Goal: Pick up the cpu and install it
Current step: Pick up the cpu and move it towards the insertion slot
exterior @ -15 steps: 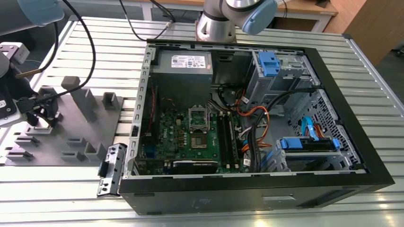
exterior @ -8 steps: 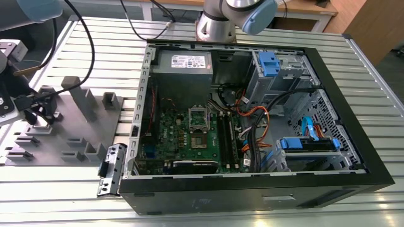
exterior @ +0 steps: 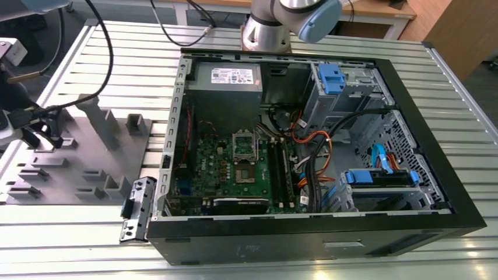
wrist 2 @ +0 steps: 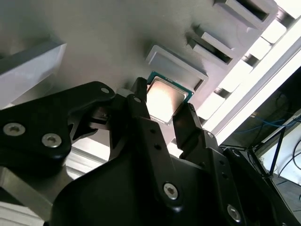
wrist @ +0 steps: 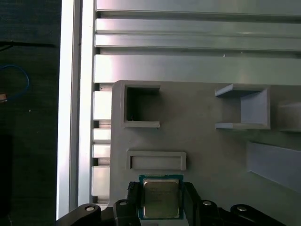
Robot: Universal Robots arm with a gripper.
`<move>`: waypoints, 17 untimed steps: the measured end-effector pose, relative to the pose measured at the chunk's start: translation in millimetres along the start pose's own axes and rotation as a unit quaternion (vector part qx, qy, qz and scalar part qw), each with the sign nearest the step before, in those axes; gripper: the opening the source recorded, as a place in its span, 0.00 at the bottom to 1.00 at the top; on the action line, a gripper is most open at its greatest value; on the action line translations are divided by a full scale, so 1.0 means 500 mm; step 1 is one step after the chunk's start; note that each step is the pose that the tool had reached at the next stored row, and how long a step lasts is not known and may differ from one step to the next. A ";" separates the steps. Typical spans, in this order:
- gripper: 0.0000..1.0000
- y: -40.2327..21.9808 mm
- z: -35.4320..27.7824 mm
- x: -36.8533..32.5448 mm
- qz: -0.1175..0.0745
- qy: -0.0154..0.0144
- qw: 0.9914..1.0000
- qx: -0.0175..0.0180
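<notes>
The cpu (wrist: 161, 197), a small square chip with a silvery top and a green rim, lies at the edge of the grey parts fixture (wrist: 202, 150). My gripper (wrist: 161, 189) straddles it, with one black finger (wrist: 133, 194) against each side. In the second wrist view the cpu (wrist 2: 164, 100) sits between the same fingertips (wrist 2: 187, 117) of the gripper (wrist 2: 162, 104). I cannot tell whether the chip is lifted off the fixture. In the exterior view the gripper (exterior: 41, 135) is low over the fixture (exterior: 86, 163) at that view's far left.
The open black computer case (exterior: 435, 175) lies on the slatted metal table (exterior: 116, 52), with the green motherboard and its silver socket frame (exterior: 244, 144) inside. Upright grey blocks (exterior: 101, 119) rise from the fixture near the gripper. The arm's base (exterior: 269, 32) stands behind the case.
</notes>
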State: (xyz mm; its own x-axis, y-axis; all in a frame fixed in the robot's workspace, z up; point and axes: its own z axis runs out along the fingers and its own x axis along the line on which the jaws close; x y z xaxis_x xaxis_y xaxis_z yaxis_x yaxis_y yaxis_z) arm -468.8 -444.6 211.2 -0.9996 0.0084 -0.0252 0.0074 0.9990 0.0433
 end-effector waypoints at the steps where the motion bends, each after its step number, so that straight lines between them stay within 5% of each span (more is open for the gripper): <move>1: 0.47 0.000 -0.007 0.000 0.000 0.000 1.000 0.000; 11: 0.47 0.003 -0.063 -0.002 0.000 0.000 1.000 0.000; 17: 0.47 0.003 -0.071 -0.002 0.000 0.000 1.000 0.000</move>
State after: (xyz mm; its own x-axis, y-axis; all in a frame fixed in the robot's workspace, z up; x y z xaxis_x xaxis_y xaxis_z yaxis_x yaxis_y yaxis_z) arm -468.8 -444.6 247.0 -0.9996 0.0085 -0.0255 0.0074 0.9990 0.0435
